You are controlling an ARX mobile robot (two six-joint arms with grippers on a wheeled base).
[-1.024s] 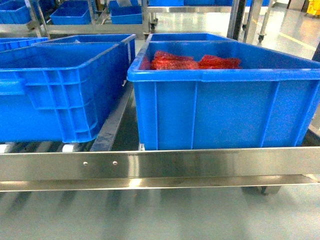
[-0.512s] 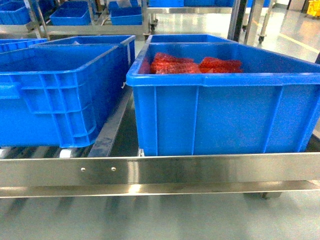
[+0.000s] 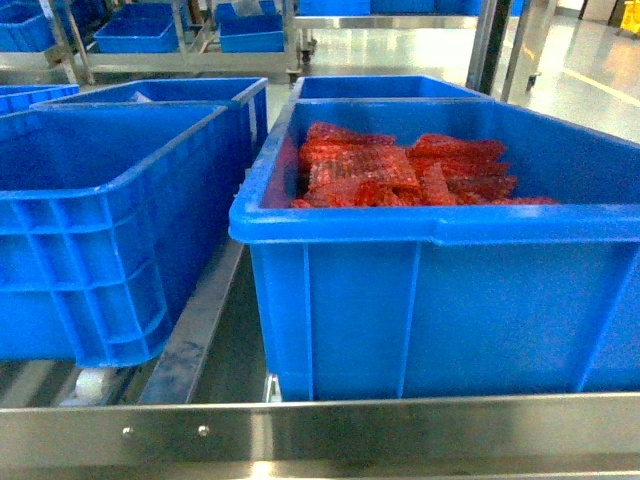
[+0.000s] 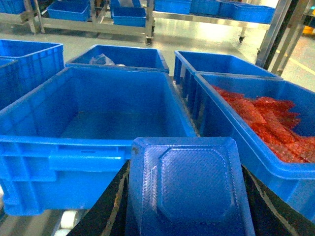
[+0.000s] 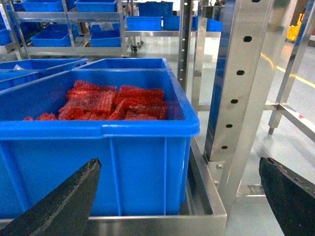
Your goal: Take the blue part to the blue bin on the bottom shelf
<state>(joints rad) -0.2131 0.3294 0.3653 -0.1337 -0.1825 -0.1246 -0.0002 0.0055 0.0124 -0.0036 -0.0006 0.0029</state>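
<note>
Setting: warehouse floor, steel racks of blue crates behind; bottom shelf [image 3: 400, 430] with riveted front rail.
Blue part [image 4: 189, 189]: ribbed tray-like piece, held by left tool [image 4: 187, 216] in the left wrist view; jaws hidden beneath it, apparently clamped.
Blue bin [image 3: 440, 290]: right of part, red pouches [image 3: 400, 170] inside.
Neighbour: empty crate [image 4: 93, 123], left.
Right tool [image 5: 177, 196]: jaws wide apart, empty.
Advice: carry rightward, clear the rolled rim, release over pouches.
</note>
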